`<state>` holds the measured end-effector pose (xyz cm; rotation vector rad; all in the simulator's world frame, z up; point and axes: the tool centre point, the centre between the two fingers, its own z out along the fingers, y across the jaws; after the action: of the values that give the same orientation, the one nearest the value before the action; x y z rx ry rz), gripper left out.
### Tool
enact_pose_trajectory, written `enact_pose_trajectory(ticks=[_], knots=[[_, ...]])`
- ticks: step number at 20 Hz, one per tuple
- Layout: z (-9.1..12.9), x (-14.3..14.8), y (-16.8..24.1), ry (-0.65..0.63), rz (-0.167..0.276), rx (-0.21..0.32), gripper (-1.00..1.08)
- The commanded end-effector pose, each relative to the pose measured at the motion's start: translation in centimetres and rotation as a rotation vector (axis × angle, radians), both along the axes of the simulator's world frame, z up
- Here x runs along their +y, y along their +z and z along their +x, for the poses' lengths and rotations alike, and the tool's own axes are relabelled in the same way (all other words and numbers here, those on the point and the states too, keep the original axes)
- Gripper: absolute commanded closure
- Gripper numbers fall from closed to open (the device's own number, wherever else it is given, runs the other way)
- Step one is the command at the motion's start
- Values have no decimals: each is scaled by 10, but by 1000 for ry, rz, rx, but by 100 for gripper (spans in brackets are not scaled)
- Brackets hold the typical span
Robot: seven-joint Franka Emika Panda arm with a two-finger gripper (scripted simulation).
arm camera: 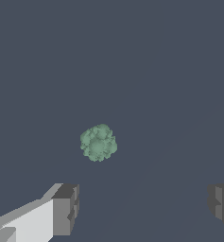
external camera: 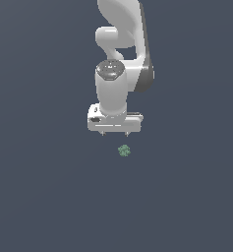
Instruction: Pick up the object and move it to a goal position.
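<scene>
Surface: dark, flat and plain, and it fills the exterior view from its left side to its right side.
Arm: one white arm, reaching down near the middle.
Gripper: one, pointing straight down at the surface, probably so it can drop onto the lump from above.
Jaws: spread wide apart and holding nothing. The wrist view shows two fingers with a big gap between them, most likely left open so the lump can fit inside.
Object: one tiny, bumpy, pale-green lump, lying alone on the surface, just below the gripper in the exterior view and a bit toward that view's right. Nothing touches it.
Count: one arm, one gripper, two fingers, one object.
</scene>
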<state>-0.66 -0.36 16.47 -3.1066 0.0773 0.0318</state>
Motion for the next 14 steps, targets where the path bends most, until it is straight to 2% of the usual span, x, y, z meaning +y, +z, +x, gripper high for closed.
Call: enact_pose_trajectory(ticks=[1,14], knots=[[0,0,0,0,0,0,-92],[-5,13,-3,44,18,26,-92]])
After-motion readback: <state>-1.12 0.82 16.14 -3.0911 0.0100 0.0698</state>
